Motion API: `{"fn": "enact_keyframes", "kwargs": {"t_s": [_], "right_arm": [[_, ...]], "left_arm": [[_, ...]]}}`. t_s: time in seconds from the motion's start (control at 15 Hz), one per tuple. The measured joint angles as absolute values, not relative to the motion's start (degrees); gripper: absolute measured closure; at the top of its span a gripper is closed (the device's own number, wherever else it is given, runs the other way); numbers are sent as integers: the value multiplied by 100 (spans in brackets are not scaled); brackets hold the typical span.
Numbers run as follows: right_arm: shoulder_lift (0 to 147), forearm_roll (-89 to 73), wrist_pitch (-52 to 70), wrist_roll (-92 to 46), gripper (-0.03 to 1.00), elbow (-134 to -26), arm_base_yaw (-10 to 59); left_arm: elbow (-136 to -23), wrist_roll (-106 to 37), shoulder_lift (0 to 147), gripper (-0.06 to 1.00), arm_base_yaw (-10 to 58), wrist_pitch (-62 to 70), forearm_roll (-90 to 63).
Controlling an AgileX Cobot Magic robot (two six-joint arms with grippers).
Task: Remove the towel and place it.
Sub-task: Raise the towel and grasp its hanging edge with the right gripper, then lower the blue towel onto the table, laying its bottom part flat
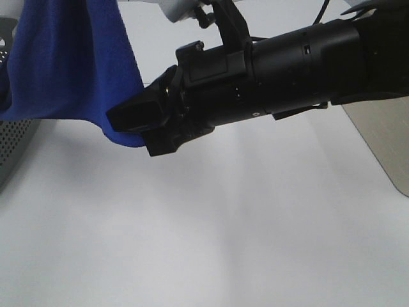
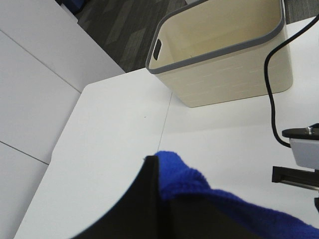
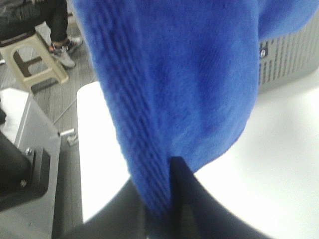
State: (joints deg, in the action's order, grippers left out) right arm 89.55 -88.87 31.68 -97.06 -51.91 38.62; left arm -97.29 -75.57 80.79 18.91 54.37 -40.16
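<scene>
— Listing item one: towel [image 1: 70, 57]; location?
— Royal-blue plush cloth; off the table [image 1: 223, 243], hanging in the air at the left of the high view; upper part runs out of the top of that picture; lower edge hangs clear of the white surface, near the grey basket [image 1: 13, 144]; held at two places, see items two and three.
— Item two: right gripper [image 1: 124, 125]; condition?
— Reaches across from the right on a black arm, roughly level; clenched on the towel's lower corner; a fold of blue shows just under the tips; its own wrist view shows the fingers pinched together on the hanging hem, with cloth filling most of the picture.
— Item three: left gripper [image 2: 164, 199]; condition?
— Outside the high view; in its wrist view one black finger presses against a bulge of blue pile; clamped on the towel, well above the table.
— Sundries?
— Grey basket: perforated wall, at the left edge of the high view, seen behind the towel from the right wrist camera; cream basket [image 2: 229, 74]: grey rim, slot handle in one wall, upright on the table; cable [image 2: 269, 89]: black, curving down in front of the cream basket's wall and on over the table; stool [image 3: 30, 59]: beige, on the floor beyond the table's edge; person [image 3: 55, 20]: seated on it, only dark trousers and a shoe in view.
</scene>
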Motion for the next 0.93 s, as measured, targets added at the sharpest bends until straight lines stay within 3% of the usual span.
{"fn": "enact_keyframes", "kwargs": {"t_s": [0.13, 0.2, 0.4, 0.6, 0.93], "right_arm": [[8634, -7855, 2888, -8749, 95, -5191, 3862], [8136, -6658, 2578, -7689, 95, -5191, 3816], [7678, -5013, 2893, -6062, 95, -5426, 3369], [7563, -3077, 3936, -4251, 95, -6583, 2756], [7701, -544, 5712, -2744, 95, -9144, 2693]], "left_arm": [[-9729, -7517, 8079, 94, 1891, 5437, -3994], [-9729, -7500, 8079, 94, 1891, 5437, -3994], [-9729, -7500, 8079, 94, 1891, 5409, -4108], [-9729, -7500, 8090, 94, 1891, 4899, -4498], [-9729, -7500, 8400, 94, 2103, 4320, -5134]]}}
